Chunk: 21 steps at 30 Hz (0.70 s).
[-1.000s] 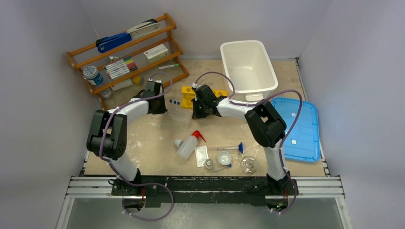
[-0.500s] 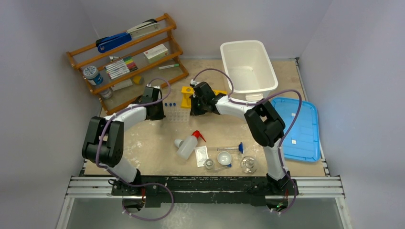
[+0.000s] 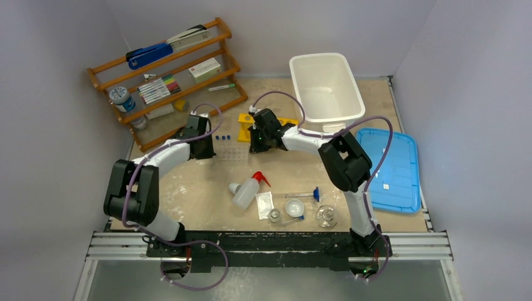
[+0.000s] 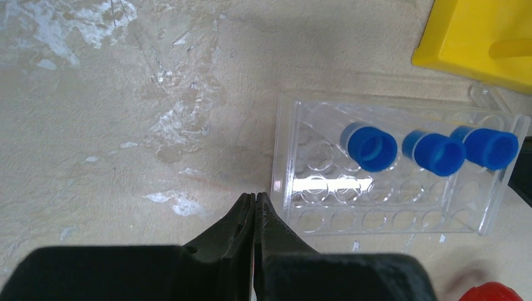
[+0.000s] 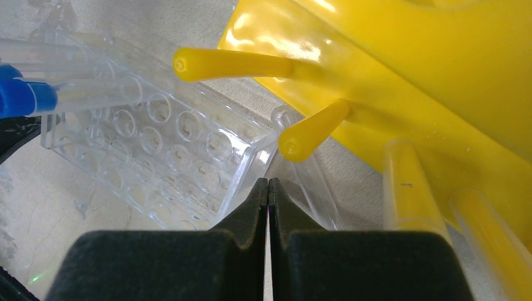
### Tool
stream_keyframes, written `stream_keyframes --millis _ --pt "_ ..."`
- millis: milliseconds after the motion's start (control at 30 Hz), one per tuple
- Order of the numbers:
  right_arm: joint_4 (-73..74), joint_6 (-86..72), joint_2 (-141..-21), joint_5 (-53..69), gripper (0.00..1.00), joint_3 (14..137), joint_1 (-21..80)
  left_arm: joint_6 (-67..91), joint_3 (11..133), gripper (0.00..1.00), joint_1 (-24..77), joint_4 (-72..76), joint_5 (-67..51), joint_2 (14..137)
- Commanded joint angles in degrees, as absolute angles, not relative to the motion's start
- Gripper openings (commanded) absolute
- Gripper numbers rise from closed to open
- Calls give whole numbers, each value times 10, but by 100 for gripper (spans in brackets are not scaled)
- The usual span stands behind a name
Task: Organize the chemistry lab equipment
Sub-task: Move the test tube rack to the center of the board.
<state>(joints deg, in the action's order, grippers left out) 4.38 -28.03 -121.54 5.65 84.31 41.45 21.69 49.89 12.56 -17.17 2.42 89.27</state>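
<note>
Where the left fingers (image 4: 253,210) sit pressed together and empty at the lower middle of the left wrist view, the clear tube tray (image 4: 326,221) lies just to their right on the worktop (image 4: 94,125). Its left edge is near their tips but apart from them. The tray is transparent, with rows of round wells, and three blue-capped tubes (image 4: 370,147) stand side by side along its upper part. The yellow rack (image 4: 483,37) fills the upper right corner. In the right wrist view the right fingers (image 5: 268,191) are likewise closed flat, with their tips at the tray's corner under two yellow pegs. I cannot tell whether they touch it.
</note>
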Motion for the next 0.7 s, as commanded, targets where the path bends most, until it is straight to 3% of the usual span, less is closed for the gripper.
stream_keyframes --millis 0,200,400,567,667 --pt "43 -271 -1175 55 0 842 413 200 506 0 129 -192 30 850" --pt "58 -262 -1117 15 0 810 412 204 484 9 129 -202 51 786" --pt "84 -244 -1052 -31 0 784 399 232 487 42 128 -231 80 699" --pt "101 -237 -1022 -48 27 784 396 245 528 44 127 -250 117 686" --pt "110 -227 -1017 -70 37 783 395 253 547 38 127 -243 124 697"
